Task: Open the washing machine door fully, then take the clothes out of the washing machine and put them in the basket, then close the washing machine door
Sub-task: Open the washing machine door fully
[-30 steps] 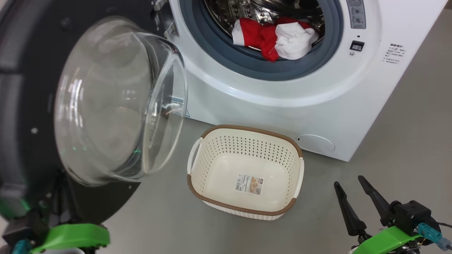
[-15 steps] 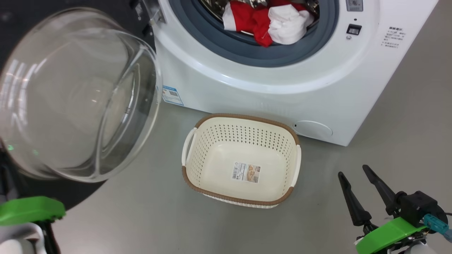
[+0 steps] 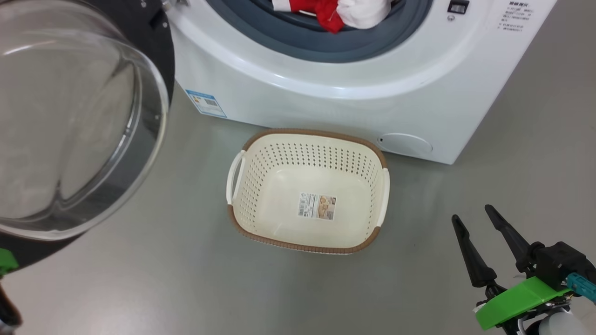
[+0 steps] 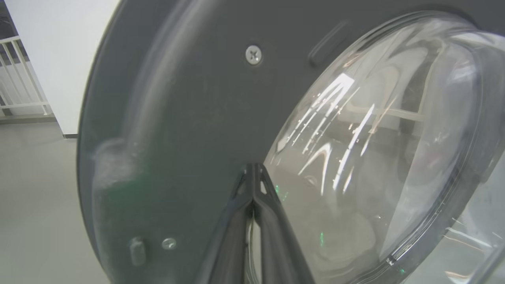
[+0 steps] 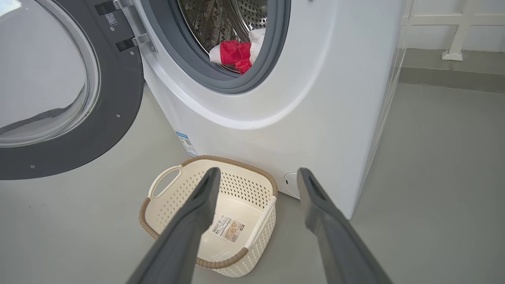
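Note:
The washing machine door [image 3: 70, 130] stands swung out at the left, its glass bowl bulging toward me. In the left wrist view my left gripper [image 4: 254, 169] is shut, with its tips at the door's dark inner rim [image 4: 189, 98] beside the glass. Red and white clothes [image 3: 328, 9] lie on the grey gasket in the mouth of the washing machine [image 3: 326, 102]; they also show in the right wrist view as clothes [image 5: 232, 55] in the drum. The basket [image 3: 307, 132] sits empty on the floor before the machine. My right gripper [image 3: 472, 213] hangs open to the basket's right, holding nothing.
Grey floor [image 3: 163, 279] spreads around the basket and to the machine's right. A small blue label [image 3: 206, 102] and a round cover [image 3: 405, 143] mark the machine's lower front. A white railing [image 4: 19, 75] and wall stand beyond the door's edge.
The head camera has shifted, so the machine and basket sit higher in the picture. The door has swung wider away from the opening. The right gripper stays open.

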`<state>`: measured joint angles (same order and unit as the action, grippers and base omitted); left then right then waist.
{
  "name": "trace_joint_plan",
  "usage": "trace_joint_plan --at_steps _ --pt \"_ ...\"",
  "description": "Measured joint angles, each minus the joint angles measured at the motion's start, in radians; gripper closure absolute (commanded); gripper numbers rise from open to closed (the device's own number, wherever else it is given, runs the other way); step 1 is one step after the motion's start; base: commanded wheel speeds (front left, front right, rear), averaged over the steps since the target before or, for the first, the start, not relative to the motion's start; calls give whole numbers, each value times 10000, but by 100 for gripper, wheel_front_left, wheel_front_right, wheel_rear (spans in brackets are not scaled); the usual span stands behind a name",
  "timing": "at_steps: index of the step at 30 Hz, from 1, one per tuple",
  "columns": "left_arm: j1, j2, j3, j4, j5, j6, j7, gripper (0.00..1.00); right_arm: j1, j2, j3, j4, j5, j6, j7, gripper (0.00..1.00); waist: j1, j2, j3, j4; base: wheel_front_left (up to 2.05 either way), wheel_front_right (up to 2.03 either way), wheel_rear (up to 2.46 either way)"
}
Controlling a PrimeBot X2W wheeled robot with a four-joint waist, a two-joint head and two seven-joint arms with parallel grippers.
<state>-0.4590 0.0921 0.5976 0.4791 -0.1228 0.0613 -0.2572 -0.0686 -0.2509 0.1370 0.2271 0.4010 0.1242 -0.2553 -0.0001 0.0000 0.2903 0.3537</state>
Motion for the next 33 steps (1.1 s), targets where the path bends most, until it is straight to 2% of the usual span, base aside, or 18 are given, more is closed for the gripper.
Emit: trace_joint_plan --at_steps 6,13,18,24,28,30,31,32,33 --pt "-407 192 476 514 92 -201 0 100 -18 -102 -10 -21 15 0 0 0 0 0 233 -73 0 0 0" --pt "-535 211 851 938 196 -736 0 100 -29 -77 6 2 23 0 0 0 0 0 50 -91 0 0 0" --pt "-397 198 895 945 543 -1290 0 100 -29 50 12 38 27 0 0 0 0 0 -240 -117 0 0 0" --pt "521 -230 819 610 593 -1664 2 100 -15 301 -31 94 59 0 0 0 0 0 -703 -176 0 0 0" --pt "1216 -527 424 123 589 -1797 2 99 10 418 -25 144 59 0 0 0 0 0 -1049 -243 0 0 0" --pt "1566 -639 105 -280 493 -1850 4 69 41 454 -31 151 59 0 0 0 0 0 -1222 -285 0 0 0" --pt "1748 -675 -81 -470 422 -1852 2 58 73 489 -50 155 59 0 0 0 1 0 -1311 -309 0 0 0" --pt "1964 -681 -326 -658 391 -1852 2 50 111 537 -88 155 59 0 0 0 0 0 -1394 -334 0 0 0" --pt "2193 -688 -594 -863 316 -1854 4 27 158 596 -134 151 59 0 0 0 0 0 -1475 -364 0 0 0"
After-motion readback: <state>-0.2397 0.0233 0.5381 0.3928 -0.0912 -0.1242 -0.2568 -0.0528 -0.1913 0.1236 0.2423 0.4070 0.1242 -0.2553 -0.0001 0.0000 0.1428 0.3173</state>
